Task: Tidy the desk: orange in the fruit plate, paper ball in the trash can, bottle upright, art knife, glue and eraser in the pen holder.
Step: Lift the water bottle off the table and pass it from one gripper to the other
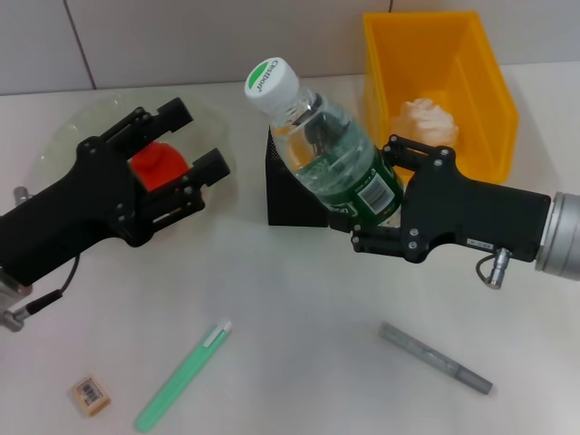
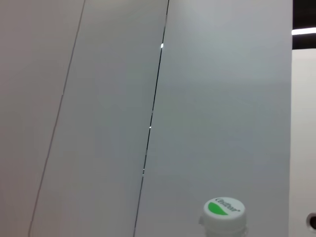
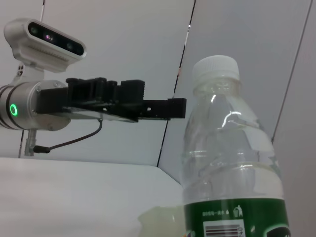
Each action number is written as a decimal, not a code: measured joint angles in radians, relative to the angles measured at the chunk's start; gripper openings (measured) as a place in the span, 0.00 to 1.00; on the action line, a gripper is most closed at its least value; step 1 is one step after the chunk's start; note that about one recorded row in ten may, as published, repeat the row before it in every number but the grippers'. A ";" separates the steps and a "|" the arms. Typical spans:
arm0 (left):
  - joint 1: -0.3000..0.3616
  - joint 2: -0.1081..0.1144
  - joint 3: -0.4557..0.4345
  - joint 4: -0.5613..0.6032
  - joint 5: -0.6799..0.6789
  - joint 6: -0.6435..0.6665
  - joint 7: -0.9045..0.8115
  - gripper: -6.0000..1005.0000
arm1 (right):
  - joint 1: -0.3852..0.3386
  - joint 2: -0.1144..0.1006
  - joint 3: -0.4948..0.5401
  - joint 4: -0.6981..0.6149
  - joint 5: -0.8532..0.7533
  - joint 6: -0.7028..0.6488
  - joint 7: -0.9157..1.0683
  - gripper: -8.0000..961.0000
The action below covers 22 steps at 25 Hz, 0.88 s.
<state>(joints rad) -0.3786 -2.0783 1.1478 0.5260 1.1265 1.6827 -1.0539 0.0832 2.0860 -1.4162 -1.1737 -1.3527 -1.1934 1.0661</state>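
Right end effector (image 1: 367,204): clamped on the bottle (image 1: 331,149) at its green label, bottle raised off the table (image 1: 299,299), cap tilted toward the robot's left, in front of the pen holder (image 1: 285,195).

Left end effector (image 1: 186,145): fingers apart, hovering over the fruit plate (image 1: 68,127); the orange (image 1: 159,168) lies in the plate beneath it.

Paper ball (image 1: 426,118): inside the trash can (image 1: 471,82).

Eraser (image 1: 91,395): on the table, near edge, beside a green pen-like item (image 1: 181,376).

Grey stick (image 1: 435,358): on the table, below the right arm.
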 joint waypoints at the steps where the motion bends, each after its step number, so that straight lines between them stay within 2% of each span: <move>1: -0.005 0.000 0.008 -0.009 -0.009 0.002 0.001 0.79 | 0.004 0.000 0.000 0.005 0.000 0.000 0.000 0.79; 10: -0.048 -0.002 0.106 -0.087 -0.135 0.002 0.052 0.79 | 0.036 0.002 -0.010 0.039 0.000 0.005 -0.007 0.79; 14: -0.048 -0.002 0.106 -0.087 -0.135 0.002 0.052 0.79 | 0.044 0.002 -0.017 0.042 0.000 0.007 -0.007 0.79; 15: -0.058 -0.002 0.143 -0.097 -0.183 -0.002 0.055 0.79 | 0.049 0.002 -0.023 0.045 0.000 0.009 -0.007 0.79; 22: -0.091 -0.002 0.159 -0.145 -0.220 -0.005 0.058 0.79 | 0.062 0.002 -0.025 0.055 0.000 0.009 -0.007 0.79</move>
<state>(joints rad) -0.4695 -2.0801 1.3065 0.3811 0.9060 1.6781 -0.9956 0.1453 2.0877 -1.4408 -1.1186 -1.3527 -1.1840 1.0595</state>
